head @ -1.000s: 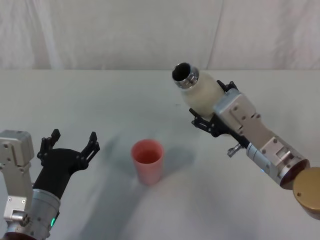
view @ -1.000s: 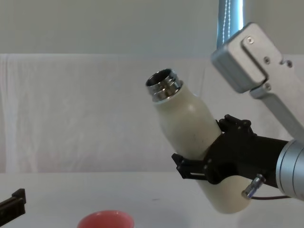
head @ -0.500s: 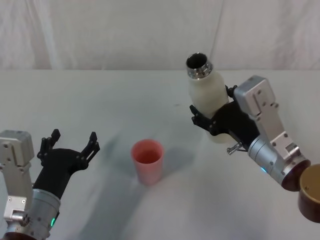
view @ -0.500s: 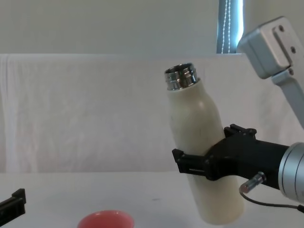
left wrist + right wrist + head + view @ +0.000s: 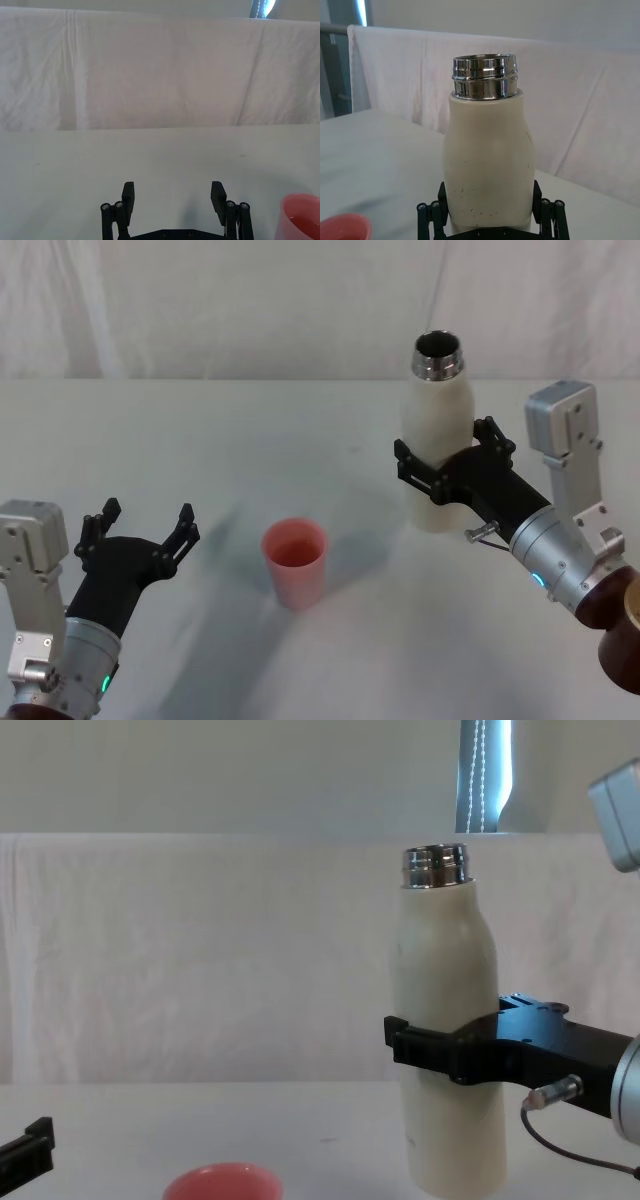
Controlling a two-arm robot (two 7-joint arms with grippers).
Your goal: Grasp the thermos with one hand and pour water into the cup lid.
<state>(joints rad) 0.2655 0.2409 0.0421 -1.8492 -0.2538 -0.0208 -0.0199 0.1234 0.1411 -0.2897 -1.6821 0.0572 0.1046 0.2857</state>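
The cream-white thermos [image 5: 437,430] stands upright at the right of the table, its open steel neck pointing up. My right gripper [image 5: 443,448] holds its lower body, one black finger on each side. In the chest view the thermos [image 5: 445,980] has its base at or just above the tabletop; I cannot tell which. The right wrist view shows the thermos [image 5: 488,150] between the fingers. The salmon-pink cup lid [image 5: 295,558] stands upright on the table, left of the thermos and apart from it. My left gripper [image 5: 143,520] is open and idle at the lower left.
A white cloth hangs as a backdrop behind the table. Bare tabletop lies between the cup lid and the thermos and at the back of the table. A thin cable [image 5: 575,1160] loops under the right wrist.
The thermos has swung from tilted towards the cup lid to upright, and the right gripper has carried it slightly to the right. The left arm and cup lid have not moved.
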